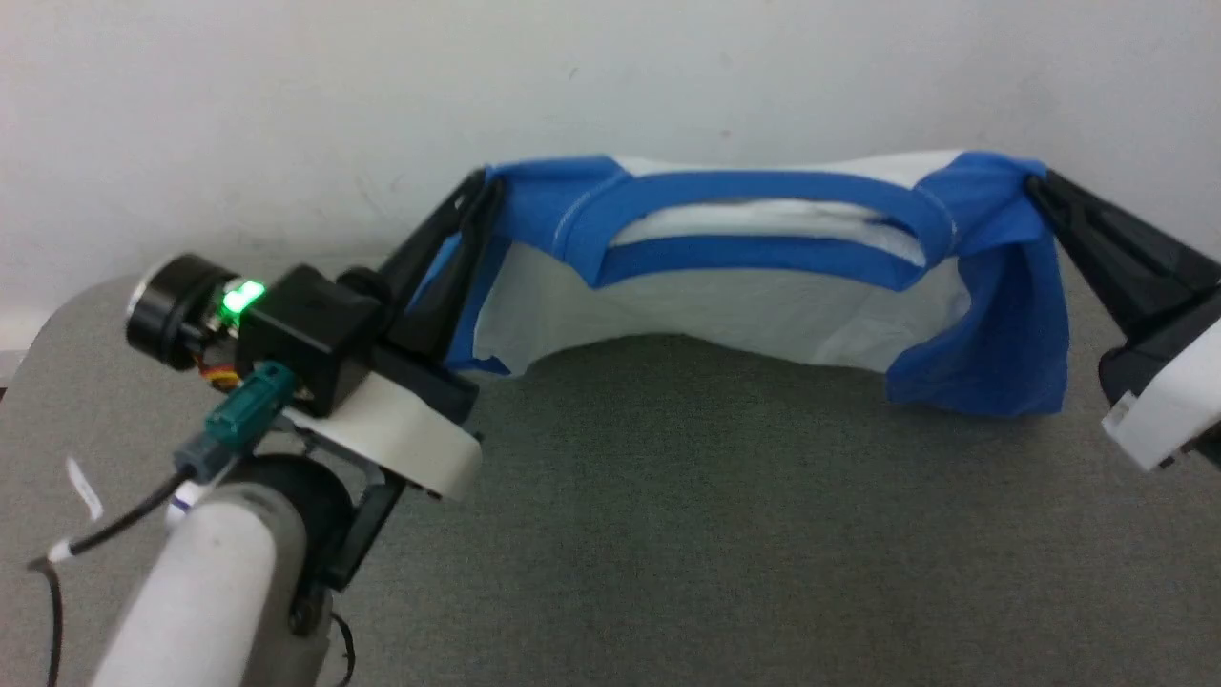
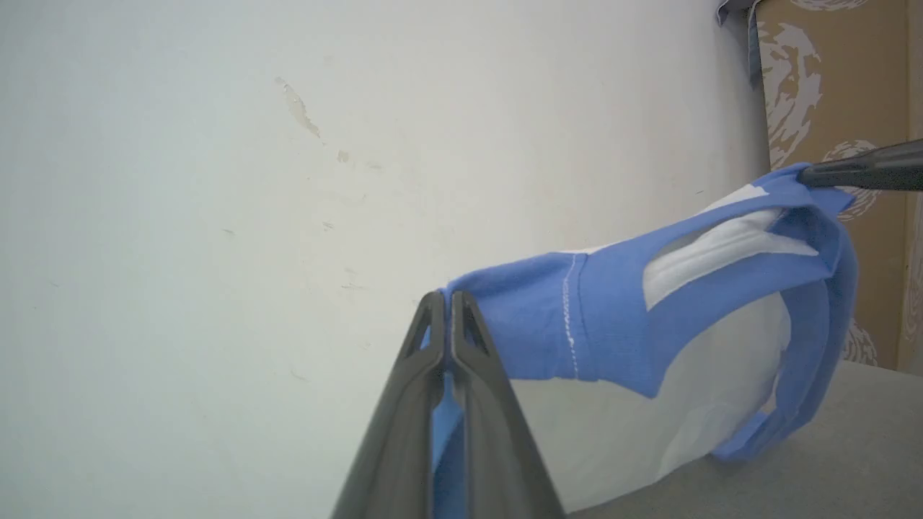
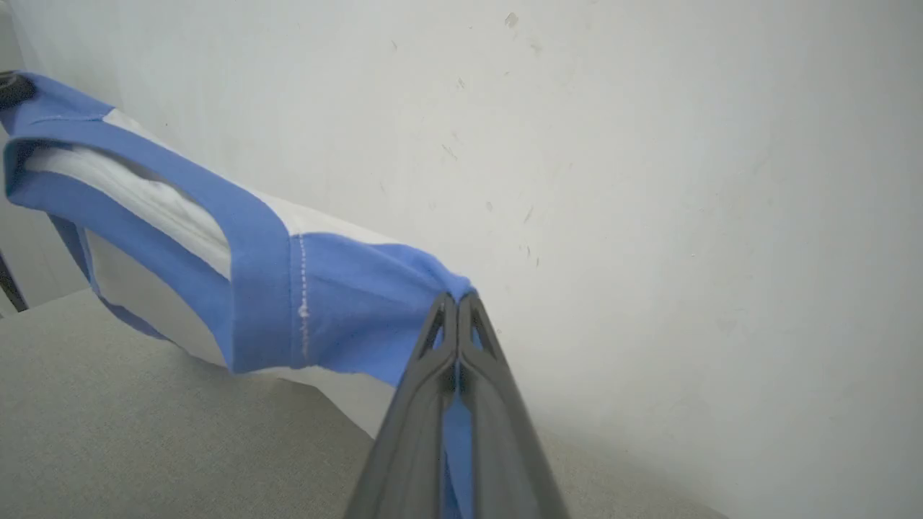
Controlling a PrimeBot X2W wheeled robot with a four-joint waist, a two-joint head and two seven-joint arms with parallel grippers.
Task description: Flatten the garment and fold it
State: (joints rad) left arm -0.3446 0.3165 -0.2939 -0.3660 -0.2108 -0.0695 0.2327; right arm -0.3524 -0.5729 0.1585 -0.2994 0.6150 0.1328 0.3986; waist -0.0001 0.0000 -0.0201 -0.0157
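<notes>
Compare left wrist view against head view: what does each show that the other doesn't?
Left wrist, not head: a brown patterned panel at upper right. Head, not left wrist: the left arm's green light and pale forearm. Both: the garment stretched between left gripper and right gripper, both shut on its blue shoulders, over the grey table.

left gripper (image 1: 482,186), two long dark fingers: pinched flat together on one blue shoulder of the thin white-and-blue T-shirt (image 1: 725,305), tips pointing up and away from the body. black wrist block (image 1: 305,339) behind it has a lit green LED (image 1: 243,296). pale cylindrical left forearm (image 1: 205,592) comes up from the lower left. right gripper (image 1: 1035,186), same dark fingers: clamped on the opposite blue shoulder, angled in from the right, with its white wrist shell (image 1: 1169,415) behind it. both sets of tips are about level and well apart.
</notes>
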